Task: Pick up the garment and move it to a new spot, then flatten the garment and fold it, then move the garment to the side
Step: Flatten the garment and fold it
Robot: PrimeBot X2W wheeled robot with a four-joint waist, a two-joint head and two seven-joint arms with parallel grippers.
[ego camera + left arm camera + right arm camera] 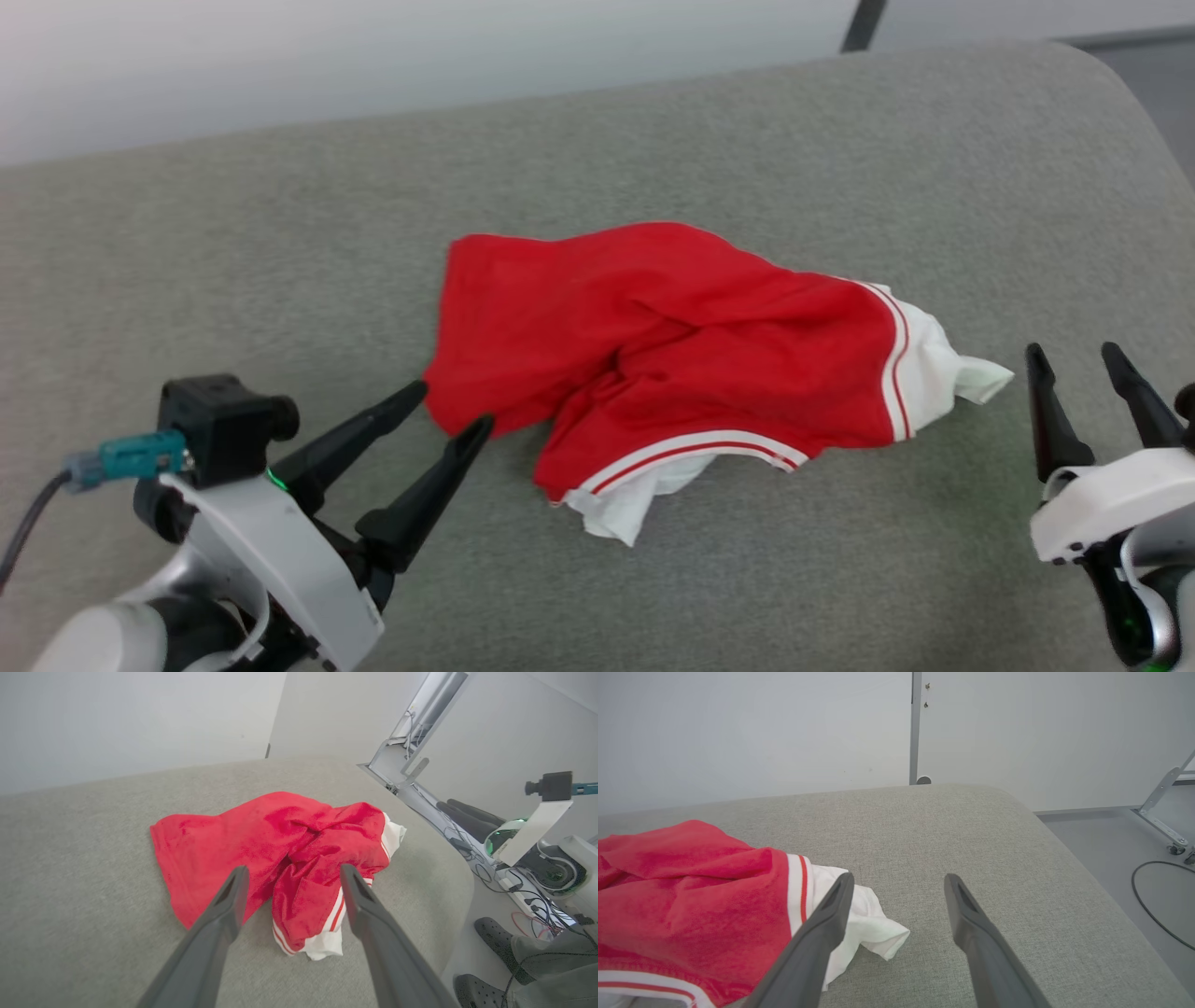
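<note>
The garment (681,345) lies crumpled in the middle of the grey cushioned surface (653,140), red with white sleeves and striped trim. My left gripper (453,406) is open, its fingertips well above the table, short of the garment, nothing between them. In the left wrist view the garment (261,849) lies beyond the open left gripper (292,877). My right gripper (1074,353) is open, a short way right of the white sleeve (943,369). In the right wrist view the sleeve (868,924) lies beside the left finger of the open right gripper (899,882).
The cushioned surface (971,826) curves off at its right edge, with floor (1134,840), a cable (1143,905) and a metal frame leg (1162,826) beyond. In the left wrist view a person's dark shoes (495,938) and tangled cables (528,900) lie right of the cushion.
</note>
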